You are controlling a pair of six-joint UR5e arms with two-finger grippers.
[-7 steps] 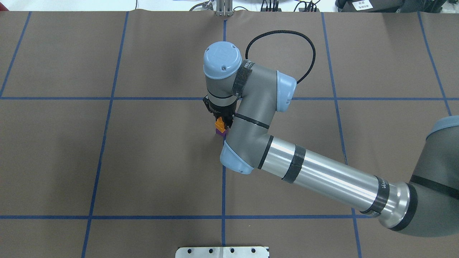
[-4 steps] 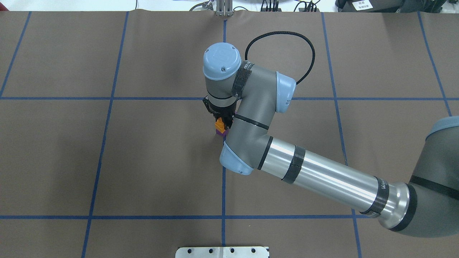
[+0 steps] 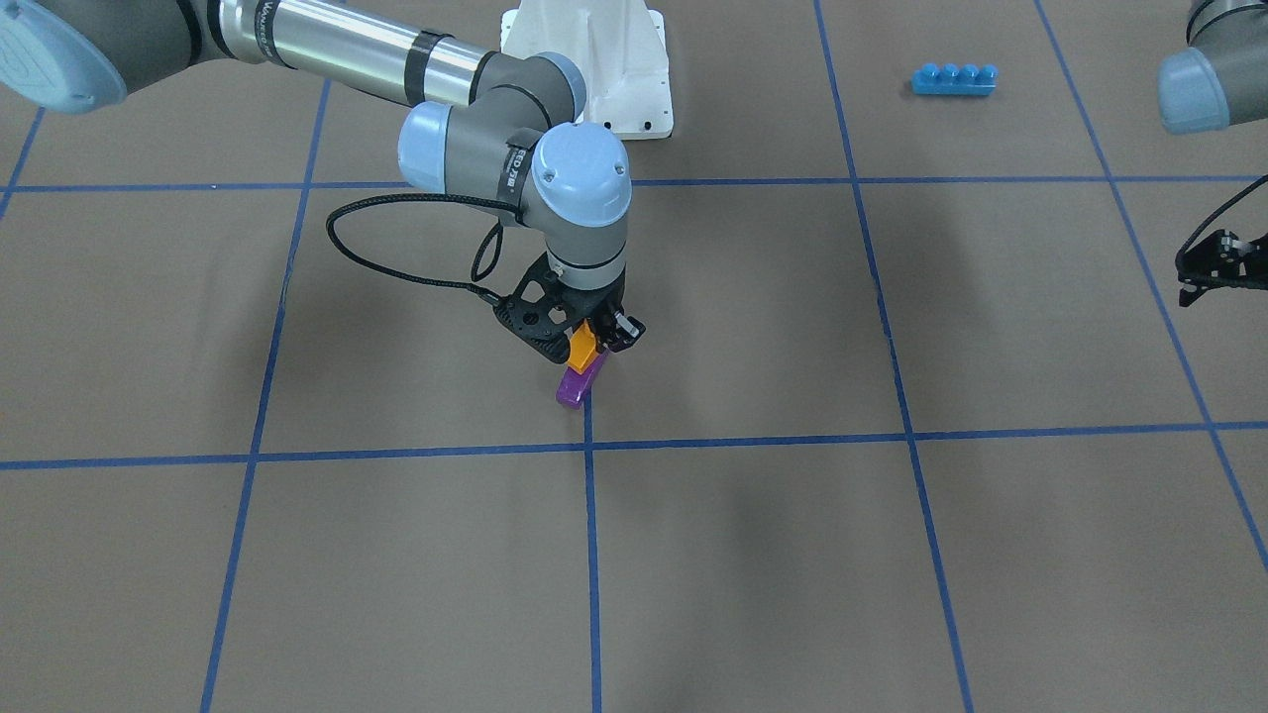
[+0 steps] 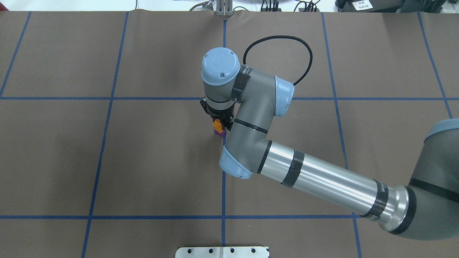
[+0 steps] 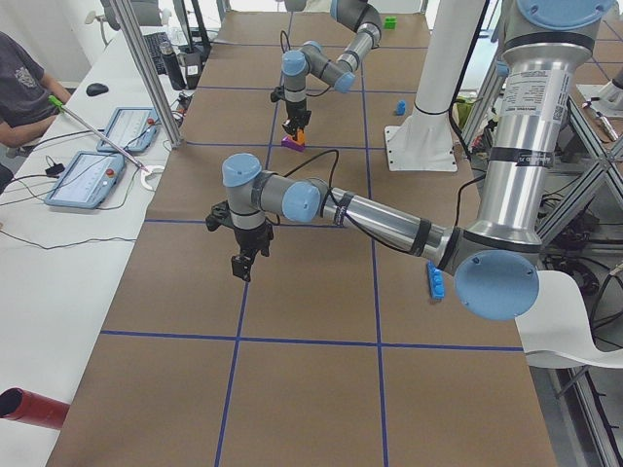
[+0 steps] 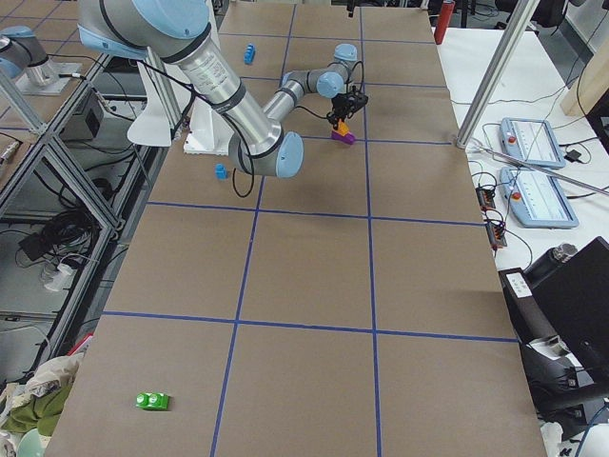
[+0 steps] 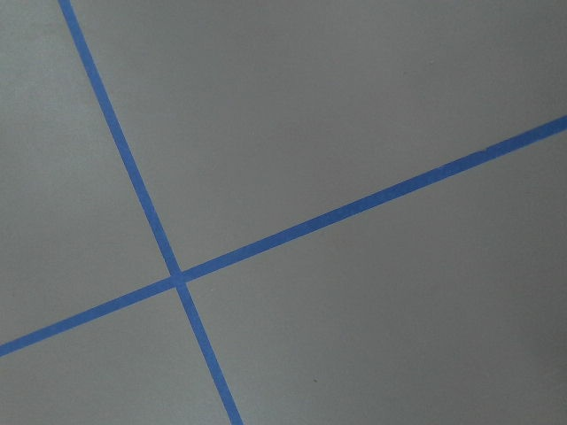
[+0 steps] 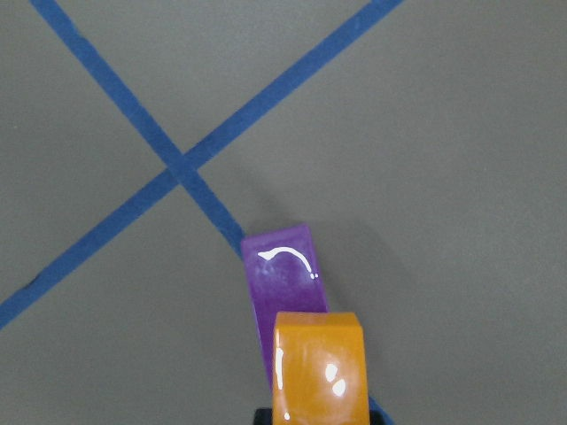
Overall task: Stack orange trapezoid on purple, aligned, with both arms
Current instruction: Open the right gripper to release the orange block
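My right gripper (image 4: 218,123) is shut on the orange trapezoid (image 4: 217,125) and holds it over the purple brick (image 4: 219,133) near the table's middle. In the front view the orange trapezoid (image 3: 582,349) sits at the upper end of the purple brick (image 3: 578,386), which looks tilted; I cannot tell whether they touch. The right wrist view shows the orange trapezoid (image 8: 319,367) in front of the purple brick (image 8: 283,274), next to a tape crossing. My left gripper (image 3: 1189,279) hangs apart above bare table at the front view's right edge; I cannot tell if it is open.
A long blue four-stud brick (image 3: 953,79) lies near the white pedestal (image 3: 594,59). A small blue brick (image 6: 221,171) and a green brick (image 6: 152,401) lie far off. Blue tape lines (image 7: 177,276) grid the brown table.
My right gripper has shifted slightly left with the orange trapezoid. The purple brick has also shifted slightly left.
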